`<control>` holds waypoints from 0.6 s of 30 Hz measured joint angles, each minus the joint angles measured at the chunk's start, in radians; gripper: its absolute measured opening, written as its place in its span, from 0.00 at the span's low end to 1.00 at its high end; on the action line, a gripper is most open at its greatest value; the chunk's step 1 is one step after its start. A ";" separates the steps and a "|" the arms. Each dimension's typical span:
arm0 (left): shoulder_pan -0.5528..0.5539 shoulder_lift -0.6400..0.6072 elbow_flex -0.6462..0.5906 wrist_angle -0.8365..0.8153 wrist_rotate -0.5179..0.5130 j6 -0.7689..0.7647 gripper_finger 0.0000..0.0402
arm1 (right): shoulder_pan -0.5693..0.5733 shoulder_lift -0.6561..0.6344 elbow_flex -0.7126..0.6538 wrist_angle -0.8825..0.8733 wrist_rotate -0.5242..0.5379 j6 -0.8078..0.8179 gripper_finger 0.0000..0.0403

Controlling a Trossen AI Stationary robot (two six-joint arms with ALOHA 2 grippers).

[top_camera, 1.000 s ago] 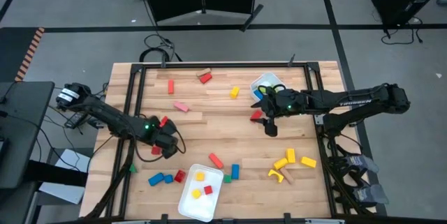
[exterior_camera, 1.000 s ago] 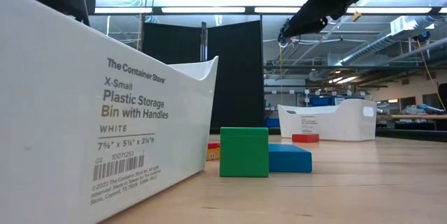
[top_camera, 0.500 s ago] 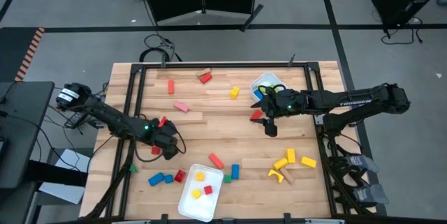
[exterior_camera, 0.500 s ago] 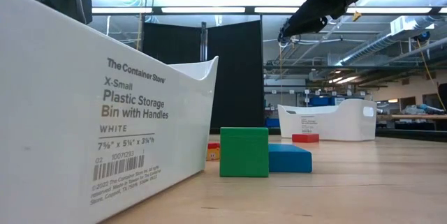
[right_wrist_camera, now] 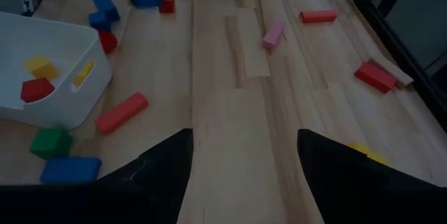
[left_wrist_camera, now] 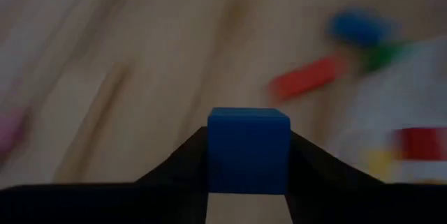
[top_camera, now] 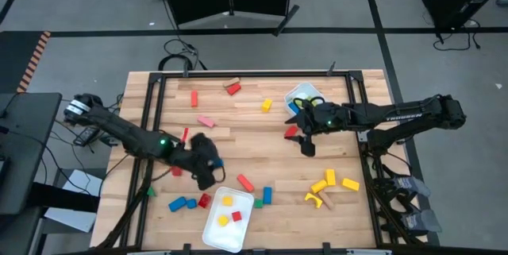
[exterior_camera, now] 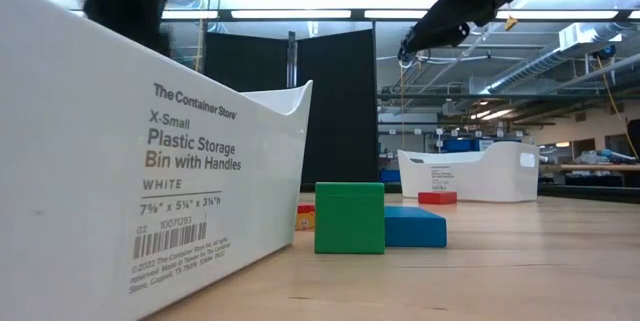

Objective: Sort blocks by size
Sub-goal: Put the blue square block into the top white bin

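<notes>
Low view, nearest the lens: the white bin [exterior_camera: 150, 171] fills the left of the frame, its contents hidden by its wall; beyond it stand a green cube [exterior_camera: 349, 217] and a flat blue block [exterior_camera: 415, 227], touching. Farther back, at right centre, a second white bin [exterior_camera: 470, 175] sits with a red block [exterior_camera: 437, 198] in front.

High view, lower centre: the near bin [top_camera: 227, 219] holds two yellow blocks [top_camera: 226, 201] and one red cube [top_camera: 236, 216], which this view and both wrist views reveal. Beside its upper right corner lies a red bar [top_camera: 245, 183], its long axis diagonal from upper left to lower right. The far bin [top_camera: 302, 96] at upper right holds a blue piece; its other contents cannot be told.

Left wrist view: the left gripper [left_wrist_camera: 248, 161] clamps a blue cube [left_wrist_camera: 248, 149] between its fingers, square face to the camera; in the high view this gripper [top_camera: 205, 164] hangs left of centre, over bare table.

Right gripper [top_camera: 307, 145], right of centre in the high view: its fingers [right_wrist_camera: 157, 165] stand apart, holding nothing.
</notes>
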 joint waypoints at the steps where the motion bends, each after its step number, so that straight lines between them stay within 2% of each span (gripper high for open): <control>1: -0.019 0.006 0.030 0.036 0.016 0.064 0.34 | 0.003 0.000 0.000 0.000 0.000 0.000 0.66; 4: -0.072 0.045 0.101 0.117 0.087 0.207 0.34 | 0.012 0.000 0.000 0.000 0.000 0.000 0.66; 6: -0.093 0.096 0.143 0.149 0.151 0.236 0.34 | 0.017 0.000 0.000 0.000 0.000 0.000 0.66; 13: -0.146 0.351 0.272 0.151 0.351 0.202 0.34 | 0.040 0.000 0.000 0.024 0.000 0.000 0.66; 18: -0.170 0.472 0.364 0.127 0.374 0.178 0.34 | 0.067 0.000 0.000 0.032 0.000 0.000 0.66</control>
